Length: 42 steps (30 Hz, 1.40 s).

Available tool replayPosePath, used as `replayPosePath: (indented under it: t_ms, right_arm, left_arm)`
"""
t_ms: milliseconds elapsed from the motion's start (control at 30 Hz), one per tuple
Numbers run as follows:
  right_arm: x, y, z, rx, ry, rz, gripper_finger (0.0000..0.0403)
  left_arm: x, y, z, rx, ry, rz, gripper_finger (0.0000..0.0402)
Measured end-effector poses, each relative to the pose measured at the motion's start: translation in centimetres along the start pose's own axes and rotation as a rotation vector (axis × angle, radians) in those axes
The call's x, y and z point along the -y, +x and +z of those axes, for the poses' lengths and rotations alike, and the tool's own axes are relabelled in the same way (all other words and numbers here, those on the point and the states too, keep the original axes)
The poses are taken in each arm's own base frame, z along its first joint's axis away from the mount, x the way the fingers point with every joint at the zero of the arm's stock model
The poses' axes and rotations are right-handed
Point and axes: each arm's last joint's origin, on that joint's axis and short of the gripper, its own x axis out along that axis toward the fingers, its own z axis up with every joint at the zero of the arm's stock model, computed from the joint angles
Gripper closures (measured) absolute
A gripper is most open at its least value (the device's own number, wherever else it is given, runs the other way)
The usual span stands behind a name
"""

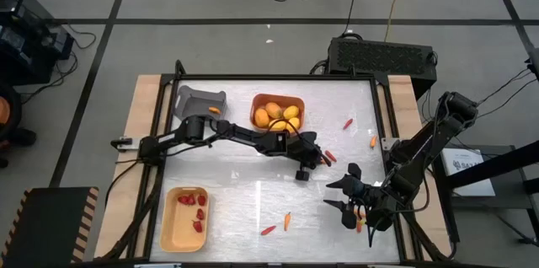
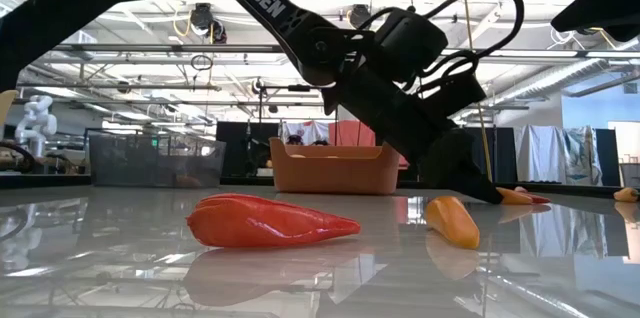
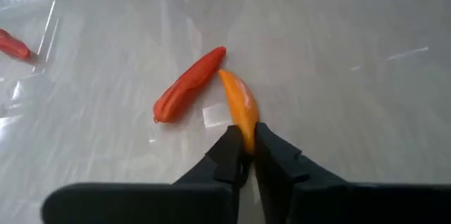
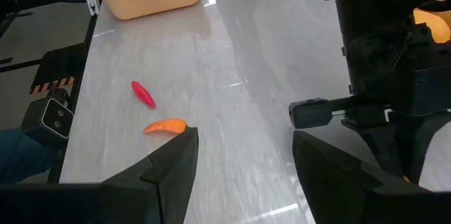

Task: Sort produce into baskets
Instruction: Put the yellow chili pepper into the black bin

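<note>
The left hand (image 3: 245,159) is clamped on the near end of an orange carrot stick (image 3: 239,108), whose long axis runs straight ahead from the hand, beside a red one (image 3: 187,86).

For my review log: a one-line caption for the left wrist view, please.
Left gripper shut on the tip of an orange carrot stick, with a red carrot stick lying beside it on the white table.

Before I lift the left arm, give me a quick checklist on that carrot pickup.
1. Left gripper shut on the orange carrot: ok.
2. Grip depth: only the carrot's end is pinched: not ok.
3. Red carrot nearly touches the held one at its tip and may drag: not ok.
4. Right gripper open, parked near the right edge, clear: ok.
5. Grey basket path clear: ok.
</note>
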Motion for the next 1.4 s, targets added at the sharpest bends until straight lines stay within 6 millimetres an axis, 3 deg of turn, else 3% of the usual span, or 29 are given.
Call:
replayPosePath:
  t_ms: [167,300,600,867,1067,1400]
  right_arm:
    - [0.0,0.0,0.0,-0.001,-0.001,0.0,0.0181]
    - [0.0,0.0,0.0,-0.001,0.0,0.0,0.0181]
    - [-0.1,0.0,0.1,0.005,0.022,0.009,0.0181]
    - [-0.1,0.0,0.1,0.006,0.074,0.011,0.0181]
    - [-0.2,0.0,0.1,0.008,0.091,0.014,0.0181]
    - [-0.3,0.7,-0.6,0.021,0.045,-0.037,0.0181]
  left_arm:
    - [0.7,-0.9,0.9,-0.02,-0.062,-0.018,0.0374]
    - [1.1,-3.5,2.8,-0.078,-0.061,-0.043,0.0369]
    - [1.0,-13.1,5.6,-0.364,-0.09,-0.107,0.0368]
    - [0.0,-22.4,5.8,-0.65,-0.141,-0.028,0.0368]
    - [-1.5,-27.7,3.6,-0.716,-0.228,0.078,0.0368]
    - [-2.8,-34.6,-6.0,-0.724,-0.421,0.289,0.0368]
